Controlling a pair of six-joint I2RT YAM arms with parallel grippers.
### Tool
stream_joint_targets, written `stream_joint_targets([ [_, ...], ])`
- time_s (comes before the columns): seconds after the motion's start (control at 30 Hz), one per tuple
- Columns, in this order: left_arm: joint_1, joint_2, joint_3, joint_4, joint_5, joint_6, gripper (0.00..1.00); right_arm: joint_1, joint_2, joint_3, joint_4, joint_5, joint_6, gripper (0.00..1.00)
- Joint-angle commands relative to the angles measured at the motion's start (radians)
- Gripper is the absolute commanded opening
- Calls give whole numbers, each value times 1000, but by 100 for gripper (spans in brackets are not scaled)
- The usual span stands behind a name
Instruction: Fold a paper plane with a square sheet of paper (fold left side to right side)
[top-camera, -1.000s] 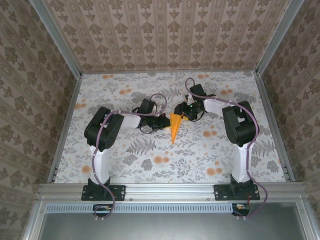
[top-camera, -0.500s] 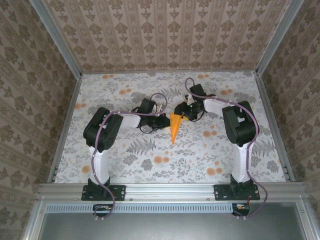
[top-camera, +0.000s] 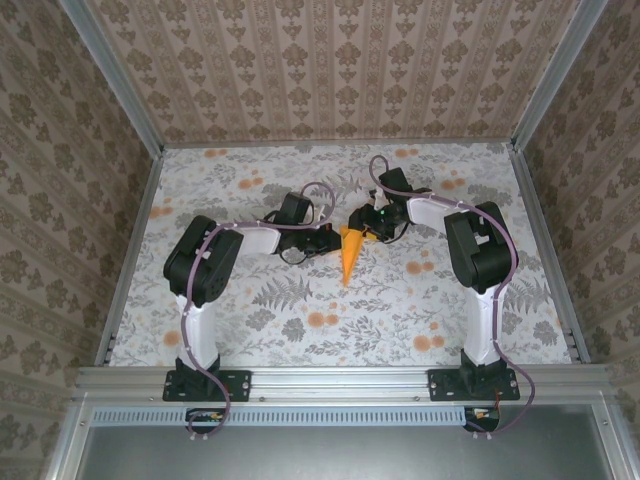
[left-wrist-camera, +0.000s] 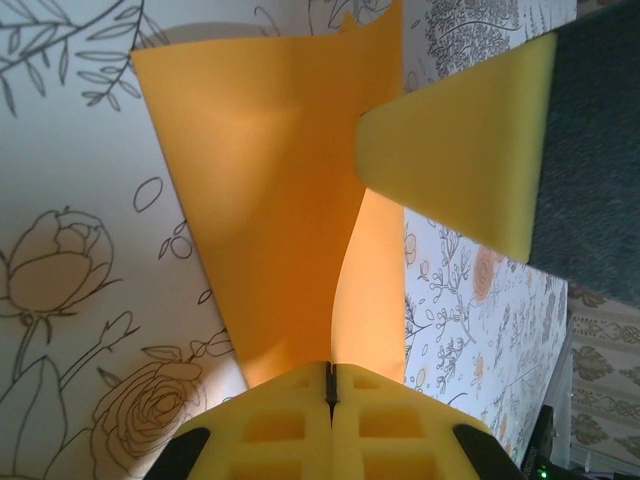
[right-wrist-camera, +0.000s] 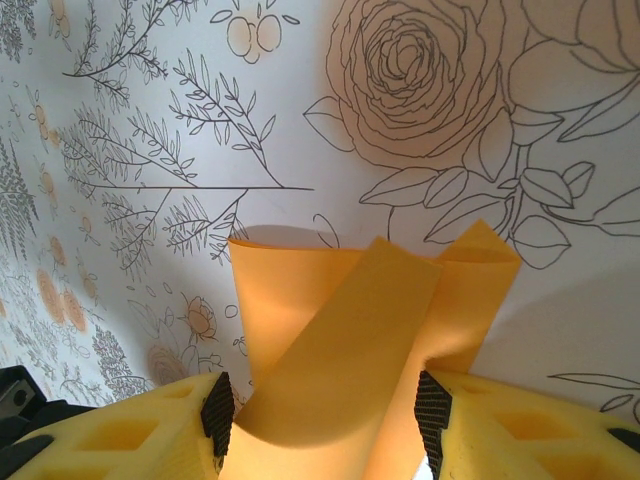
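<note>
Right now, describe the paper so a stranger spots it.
On the floral table, look mid-table where the left arm and right arm meet. There lies the paper: a solid bright-orange wedge, tip toward the near edge, unlike the small flower prints around it.

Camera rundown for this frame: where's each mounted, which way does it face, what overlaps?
Top external: above and behind the bases, facing down and forward at the table; shows left arm, right arm, paper plane between their tips.
Left wrist: on the left arm, looking low along its shut jaws, which pinch the paper plane; one right finger enters top right.
Right wrist: on the right arm, facing down at the table past its parted fingers, paper plane between.
Shared: all three see plane and table.
</note>
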Motion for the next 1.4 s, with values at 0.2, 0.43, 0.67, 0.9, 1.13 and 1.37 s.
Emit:
stream_joint_targets([
  [0.2, -8, 44, 38, -12, -6, 19, 0, 12, 42, 9, -88, 38, -22, 55],
  [0.43, -10, 69, 42, -34, -2, 27, 0, 12, 39, 15, -90, 31, -30, 55],
  [0.67, -11, 91, 42, -65, -16, 37, 0, 9, 3, -1, -49, 17, -26, 56],
  [0.9, -11, 102, 39, -82, -29, 43, 0, -6, -92, -27, -8, 27, -23, 58],
  [1.13, -11, 104, 46, -95, -34, 46, 0, -20, -200, -82, -5, 63, -35, 55],
  [1.37, -11, 96, 43, -105, -41, 52, 0, 17, -140, -47, 41, -20, -5, 35],
])
